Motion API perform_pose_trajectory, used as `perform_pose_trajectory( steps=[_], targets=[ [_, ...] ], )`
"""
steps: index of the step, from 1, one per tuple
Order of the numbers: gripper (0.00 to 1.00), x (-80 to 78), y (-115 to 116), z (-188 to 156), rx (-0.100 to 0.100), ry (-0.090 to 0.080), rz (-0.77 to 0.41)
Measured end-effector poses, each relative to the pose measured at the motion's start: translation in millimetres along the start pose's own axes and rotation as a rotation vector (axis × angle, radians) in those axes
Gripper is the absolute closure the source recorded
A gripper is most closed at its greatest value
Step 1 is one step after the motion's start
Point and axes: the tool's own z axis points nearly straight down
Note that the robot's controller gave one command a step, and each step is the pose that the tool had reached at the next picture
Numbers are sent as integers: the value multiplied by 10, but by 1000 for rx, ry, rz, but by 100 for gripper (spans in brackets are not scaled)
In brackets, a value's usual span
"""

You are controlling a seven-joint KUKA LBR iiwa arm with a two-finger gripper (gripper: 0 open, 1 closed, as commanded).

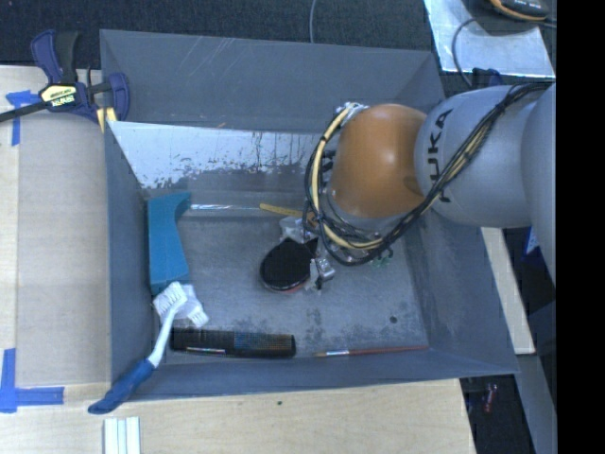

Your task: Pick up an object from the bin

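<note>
My gripper (319, 259) is low in the middle of the bin, under the arm's orange cover. It sits at the right edge of a flat, black, round thing (285, 267) that lies on the bin floor, and the two seem to touch. A thin yellow stick (277, 210) lies just behind the gripper, near the back wall.
A blue block (165, 239) lies along the left wall. In front of it is a brush with white bristles and a blue handle (163, 331). A black comb (233, 345) and a thin red pencil (369, 351) lie along the front wall.
</note>
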Motion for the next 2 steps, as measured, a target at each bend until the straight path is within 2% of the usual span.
perform_pose_trajectory(
  steps=[1,2],
  targets=[
    [100,-22,71,-814,0,-2,-20],
    [100,-21,71,-814,0,-2,-20]
  ],
)
